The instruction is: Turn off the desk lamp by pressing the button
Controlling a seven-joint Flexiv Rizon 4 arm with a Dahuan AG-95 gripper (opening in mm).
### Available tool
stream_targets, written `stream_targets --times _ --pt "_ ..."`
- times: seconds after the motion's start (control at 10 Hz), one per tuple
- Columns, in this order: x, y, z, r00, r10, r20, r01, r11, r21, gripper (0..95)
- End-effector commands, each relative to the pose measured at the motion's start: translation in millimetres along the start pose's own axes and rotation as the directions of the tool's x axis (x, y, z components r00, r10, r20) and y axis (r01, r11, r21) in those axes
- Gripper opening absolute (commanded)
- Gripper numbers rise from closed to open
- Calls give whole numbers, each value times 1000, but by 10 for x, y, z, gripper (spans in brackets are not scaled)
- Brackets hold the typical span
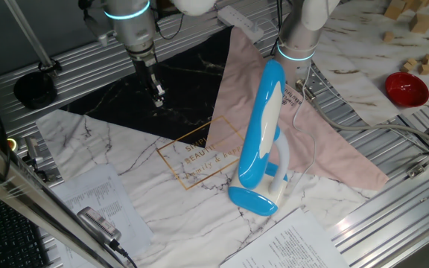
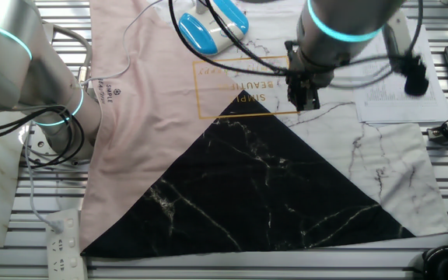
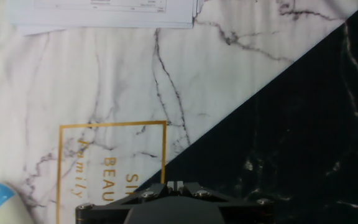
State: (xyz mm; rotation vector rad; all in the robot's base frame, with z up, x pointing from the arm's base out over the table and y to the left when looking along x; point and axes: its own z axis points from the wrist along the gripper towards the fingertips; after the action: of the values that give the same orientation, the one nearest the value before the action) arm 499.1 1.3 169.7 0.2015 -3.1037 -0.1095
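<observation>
Printed papers [image 1: 289, 249] nearest, desk lamp [image 1: 263, 138] upright just beyond on the table [image 1: 147, 160], tool [image 1: 157, 95] far left, well apart, spread or pressed together impossible to tell; whole press left.

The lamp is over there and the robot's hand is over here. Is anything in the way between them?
Nothing visible is. The gripper hangs above the black part of the mat, apart from the lamp. Between them lies only flat mat with gold lettering.
</observation>
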Motion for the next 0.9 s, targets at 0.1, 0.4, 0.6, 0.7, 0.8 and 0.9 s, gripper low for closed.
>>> stream_targets --times 0.1,0.4,0.6,0.7,0.8,0.9 --pt "-12 24 16 999 -36 -24 37 999 39 0" --pt "-53 108 62 994 110 -9 -109 993 45 0" --pt "-52 108 62 985 172 24 -173 984 53 0" --pt "-43 110 65 980 198 34 -199 978 55 0" --pt "-25 114 73 977 210 46 -213 976 54 0" --pt "-15 118 79 976 210 52 -212 976 54 0"
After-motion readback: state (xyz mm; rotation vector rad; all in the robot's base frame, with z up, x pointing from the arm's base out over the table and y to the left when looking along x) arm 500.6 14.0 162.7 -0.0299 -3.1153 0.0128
